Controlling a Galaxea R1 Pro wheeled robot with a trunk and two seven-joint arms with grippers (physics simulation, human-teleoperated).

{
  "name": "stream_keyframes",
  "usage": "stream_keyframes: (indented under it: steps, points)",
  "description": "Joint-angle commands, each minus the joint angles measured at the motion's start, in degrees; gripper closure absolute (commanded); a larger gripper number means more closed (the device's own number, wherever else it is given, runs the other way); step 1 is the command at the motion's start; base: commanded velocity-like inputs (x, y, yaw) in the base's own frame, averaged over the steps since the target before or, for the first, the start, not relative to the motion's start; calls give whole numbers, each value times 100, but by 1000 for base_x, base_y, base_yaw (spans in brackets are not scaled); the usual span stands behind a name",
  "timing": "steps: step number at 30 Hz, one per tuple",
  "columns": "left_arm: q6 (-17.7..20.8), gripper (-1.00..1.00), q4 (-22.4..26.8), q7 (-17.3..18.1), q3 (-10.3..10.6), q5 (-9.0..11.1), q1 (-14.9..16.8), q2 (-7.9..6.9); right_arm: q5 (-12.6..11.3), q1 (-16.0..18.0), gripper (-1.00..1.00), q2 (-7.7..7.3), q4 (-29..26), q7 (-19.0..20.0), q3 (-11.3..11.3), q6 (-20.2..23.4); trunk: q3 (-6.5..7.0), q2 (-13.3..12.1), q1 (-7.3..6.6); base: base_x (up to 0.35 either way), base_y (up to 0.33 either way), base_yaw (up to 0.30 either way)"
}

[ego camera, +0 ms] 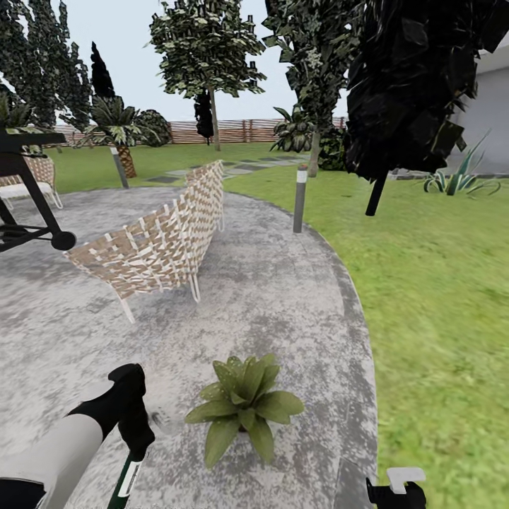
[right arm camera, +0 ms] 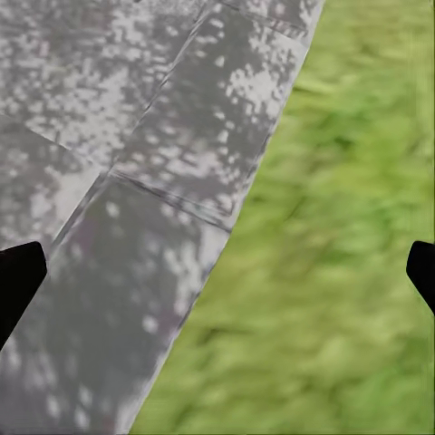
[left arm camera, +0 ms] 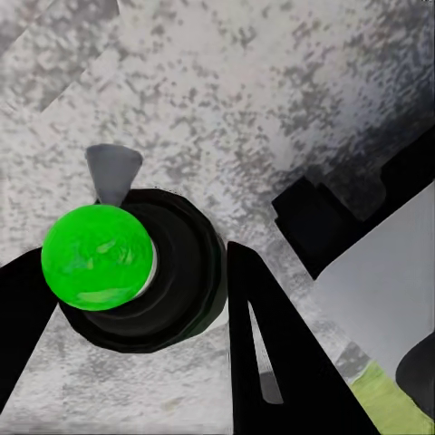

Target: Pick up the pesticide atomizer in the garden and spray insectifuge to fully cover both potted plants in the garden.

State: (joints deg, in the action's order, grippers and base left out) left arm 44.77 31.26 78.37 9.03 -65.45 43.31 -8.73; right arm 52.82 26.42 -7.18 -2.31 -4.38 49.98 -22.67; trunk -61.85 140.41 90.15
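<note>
Left gripper (left arm camera: 136,299) clasping atomizer (left arm camera: 136,272), potted plant (ego camera: 244,403) mid-patio

Green speckled potted plant (ego camera: 246,408), mottled grey patio (ego camera: 283,297), green lawn (ego camera: 438,283), bright-green/black atomizer (left arm camera: 127,267).

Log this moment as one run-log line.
left gripper: shut on atomizer | right gripper: open, over patio edge | potted plant: ahead on patio

One potted plant (ego camera: 244,406), two woven chairs (ego camera: 162,240), two bollard lamps (ego camera: 300,199), one atomizer (left arm camera: 136,267).
</note>
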Motion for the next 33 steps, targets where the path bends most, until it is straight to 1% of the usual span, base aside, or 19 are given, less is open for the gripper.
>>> stream_keyframes:
  steps: [1,3,5,7,9,12,14,16,18,19,20,21,23,26,29,33]
  points:
    - [58,100,30,39,15,-20,2,-9,61,4,-100,-2,11,-36,33,-20,-5,2,-1,6,0,251]
    - [58,100,23,33,11,-20,2,-11,61,4,-100,-11,6,-36,36,-21,-5,2,-1,104,0,154]
    - [58,100,7,-121,10,-20,2,4,66,4,-100,-22,3,-36,38,-26,-5,2,-1,274,0,37]
    - [58,100,3,-231,11,-19,2,51,69,2,-100,-34,3,-36,38,-27,-5,2,-1,322,0,9]
    - [58,100,4,-253,10,-14,2,73,70,-4,-100,-75,3,-36,36,-27,-5,2,-1,333,0,2]
    - [58,100,3,-260,7,-9,2,90,70,-8,-100,-94,3,-36,35,-27,-5,2,-1,333,0,0]
    - [58,100,3,-261,8,-5,2,126,66,-6,-100,-91,3,-36,37,-27,-5,2,-1,165,0,0]
    - [58,100,-3,-252,10,1,2,199,63,-8,-100,-91,3,-36,38,-27,-5,2,-1,54,0,0]
    - [58,100,-4,-255,17,-14,2,376,62,-7,-100,-90,3,-36,38,-27,-5,2,-1,18,0,0]
    - [58,100,1,-259,27,-50,2,604,62,-7,-100,-90,3,-36,38,-27,-5,2,-1,5,0,0]
    - [58,100,2,-260,32,-67,2,696,62,-6,-100,-90,3,-36,38,-27,-5,2,-1,2,0,0]
    - [55,100,2,-255,37,-79,2,744,62,-8,-100,-90,3,-36,38,-27,-5,2,-1,1,0,0]
    - [50,100,19,-219,45,-66,8,761,61,-9,-100,-90,3,-36,38,-27,-5,2,-1,0,0,0]
    - [26,100,73,-187,41,-51,29,730,61,-8,-100,-90,3,-36,38,-27,-5,2,-1,0,0,85]
    - [8,100,81,-136,61,-100,62,726,61,-8,-100,-89,5,-36,34,-27,-5,2,-1,0,-11,231]
    - [12,100,82,-122,72,-112,77,753,61,-8,-100,-83,10,-36,30,-27,-5,2,-1,0,-209,273]
